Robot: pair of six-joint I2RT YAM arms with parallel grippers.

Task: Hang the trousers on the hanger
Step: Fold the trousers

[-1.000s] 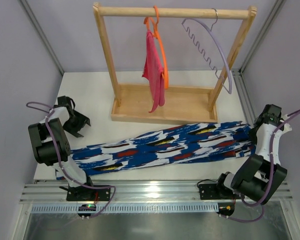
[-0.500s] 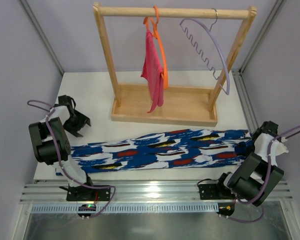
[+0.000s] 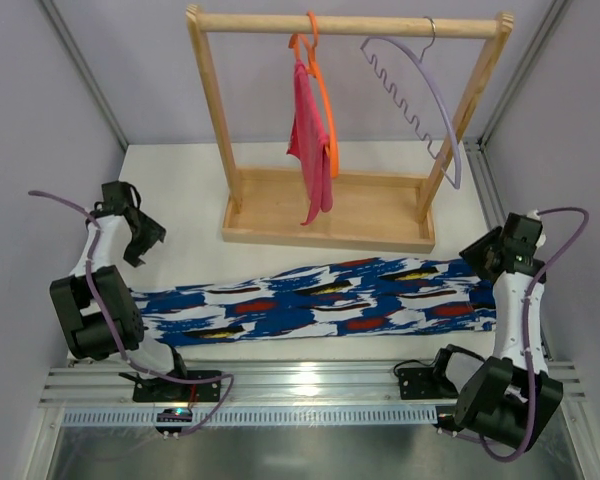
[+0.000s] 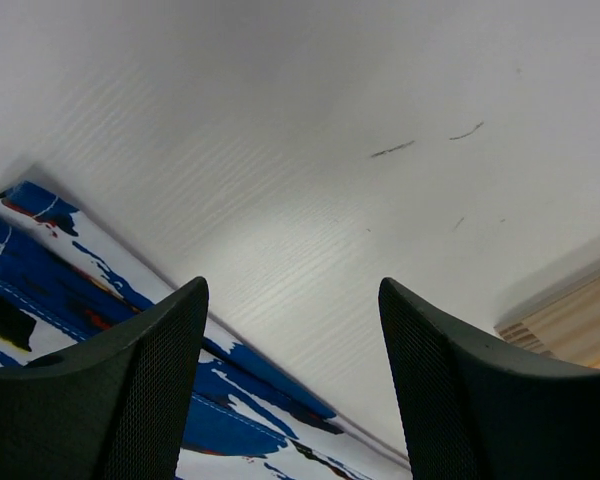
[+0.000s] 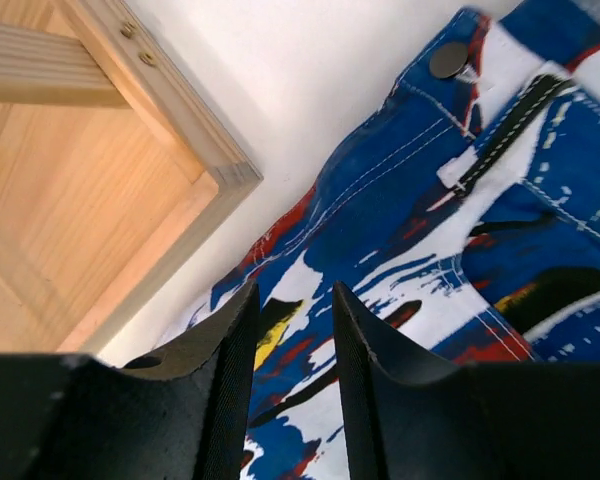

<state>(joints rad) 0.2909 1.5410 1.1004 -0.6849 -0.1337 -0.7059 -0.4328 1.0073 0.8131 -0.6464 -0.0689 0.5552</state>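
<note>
The trousers (image 3: 320,298), in a blue, white, red and black print, lie flat and stretched out across the near part of the table. The lilac hanger (image 3: 439,100) hangs by its silver hook on the right end of the wooden rail, bare. My left gripper (image 3: 150,238) is open and empty above bare table, just beyond the trousers' left end (image 4: 40,270); in the left wrist view (image 4: 290,300) nothing is between the fingers. My right gripper (image 3: 483,256) hovers over the waist end (image 5: 460,200); its jaws (image 5: 295,300) are narrowly apart and hold nothing.
A wooden clothes rack (image 3: 330,228) with a tray base stands at the back centre; its base corner (image 5: 130,150) is close to my right gripper. An orange hanger with pink cloth (image 3: 310,140) hangs left of the lilac one. A metal rail runs along the near edge.
The trousers' waist end slid toward the near edge, so they lie straighter. My right gripper then lifted off it and moved back. My left gripper moved left and farther back.
</note>
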